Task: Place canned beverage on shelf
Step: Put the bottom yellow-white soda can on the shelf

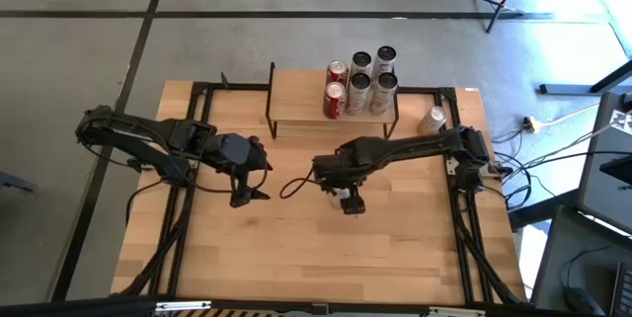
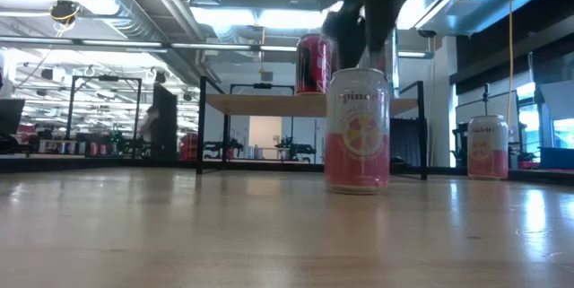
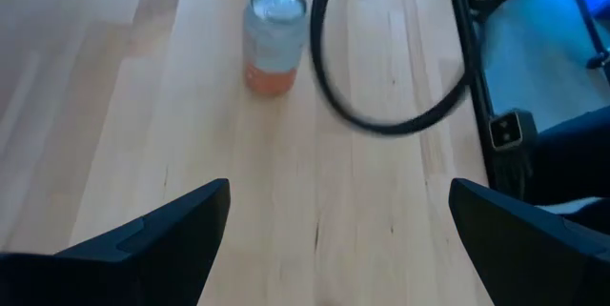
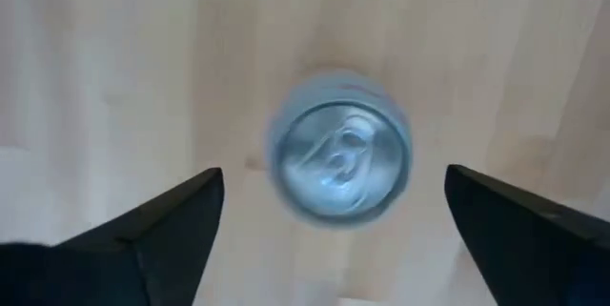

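One pink can (image 4: 340, 158) stands upright on the bench (image 1: 296, 248) directly below the right pincer (image 4: 334, 225), whose fingers gape wide above it, untouching.

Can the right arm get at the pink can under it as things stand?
Probably yes. The right gripper hangs directly above the upright pink can, jaws spread wider than its lid, with bare tabletop all round it.

A can (image 2: 357, 131) stands upright mid-table, near of the shelf (image 1: 296, 95); six cans (image 1: 359, 82) crowd the shelf's right end; another can (image 1: 432, 119) stands right of it
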Controlling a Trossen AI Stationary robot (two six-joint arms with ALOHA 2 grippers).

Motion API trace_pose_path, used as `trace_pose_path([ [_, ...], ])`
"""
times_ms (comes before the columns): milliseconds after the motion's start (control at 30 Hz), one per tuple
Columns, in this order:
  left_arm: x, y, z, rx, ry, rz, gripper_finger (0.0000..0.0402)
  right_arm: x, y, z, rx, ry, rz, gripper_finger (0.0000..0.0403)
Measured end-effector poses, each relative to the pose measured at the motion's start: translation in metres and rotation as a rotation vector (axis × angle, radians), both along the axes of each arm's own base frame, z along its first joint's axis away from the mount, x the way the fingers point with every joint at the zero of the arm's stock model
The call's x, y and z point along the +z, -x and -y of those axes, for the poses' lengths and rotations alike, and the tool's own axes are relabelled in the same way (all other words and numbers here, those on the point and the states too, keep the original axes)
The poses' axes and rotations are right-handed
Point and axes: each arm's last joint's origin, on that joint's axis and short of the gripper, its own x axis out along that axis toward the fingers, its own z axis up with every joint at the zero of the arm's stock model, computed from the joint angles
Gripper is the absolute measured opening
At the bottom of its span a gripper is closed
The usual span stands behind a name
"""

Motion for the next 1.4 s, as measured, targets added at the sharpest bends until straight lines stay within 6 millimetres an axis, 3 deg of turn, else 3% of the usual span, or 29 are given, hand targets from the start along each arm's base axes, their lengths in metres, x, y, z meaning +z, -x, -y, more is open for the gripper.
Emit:
trace_pose_path([
  [167, -0.009, -0.023, 0.007, 0.012, -0.016, 0.033, 0.0383, 0.05, 0.036, -0.014, -0.033, -0.044, 0.13, 0.0361],
  [367, -0.024, -0.065, 0.013, 0.054, 0.025, 0.137, 0.0383, 0.078, 0.084, -0.036, -0.068, 0.076, 0.297, 0.0355],
  [633, -0.057, -0.117, 0.001, 0.261, 0.189, 0.094, 0.0382, 0.074, 0.152, -0.046, -0.088, 0.155, 0.367, 0.0355],
  [933, -0.036, -0.159, 0.008, 0.31, 0.156, 0.177, 0.0382, 0.067, 0.21, -0.038, -0.089, 0.109, 0.519, 0.0355],
  [1400, -0.009, -0.168, 0.016, 0.39, 0.12, 0.285, 0.0382, 0.076, 0.248, -0.019, -0.055, 0.059, 0.616, 0.0356],
])
